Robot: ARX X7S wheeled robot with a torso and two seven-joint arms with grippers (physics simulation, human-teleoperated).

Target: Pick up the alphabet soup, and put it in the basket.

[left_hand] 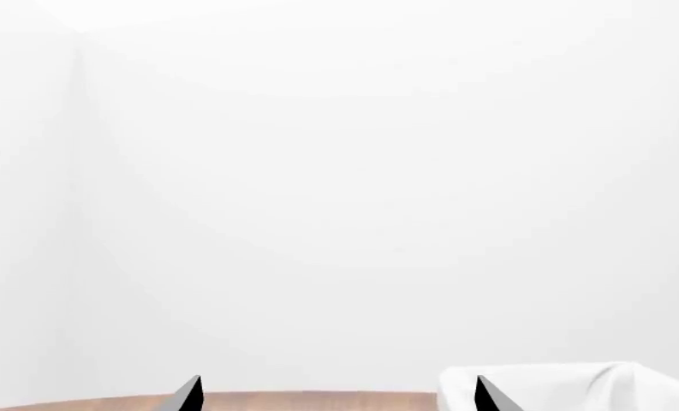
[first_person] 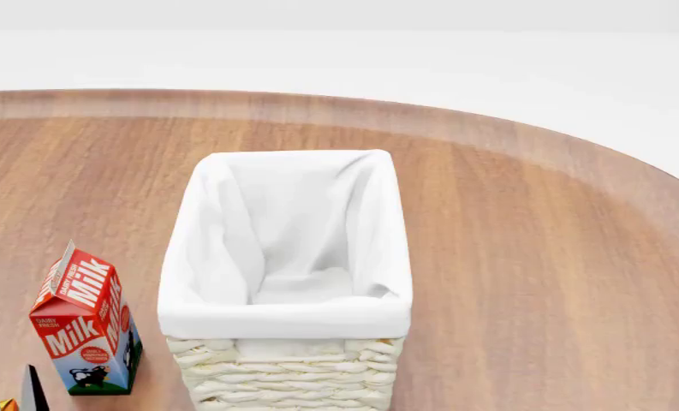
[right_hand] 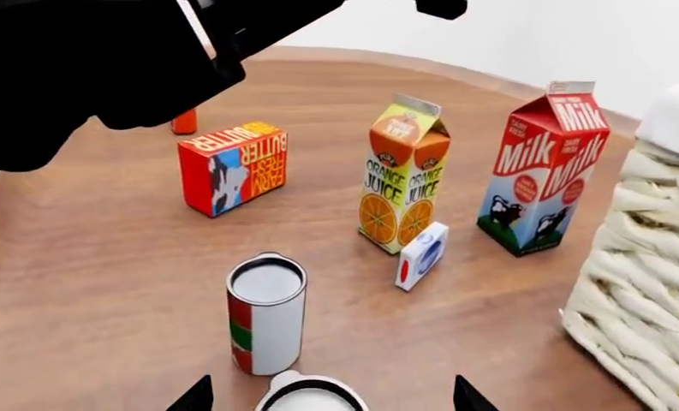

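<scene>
We see a round wooden desk (first_person: 522,223) from three cameras. In the head view one cream wicker basket (first_person: 288,377), lined with white cloth, stands mid-desk; one red, white and blue carton reading "Milk" (first_person: 86,321) stands just to its left.

The right wrist view shows the same milk carton (right_hand: 541,171) beside the basket (right_hand: 647,291), one carton labelled "Orange Juice" (right_hand: 404,175), one red box reading "Farm Fresh Butter" (right_hand: 233,167), and one small white box (right_hand: 421,255) with a blue and red face, its writing too small to read. One upright can with a red-and-green label (right_hand: 266,315) stands nearby. Just before it, between the two spread tips of the right claw (right_hand: 330,399), lies the white top we take for the alphabet soup (right_hand: 312,398), ungrasped.

The left claw (left_hand: 333,396) shows two separated tips, holding nothing.
</scene>
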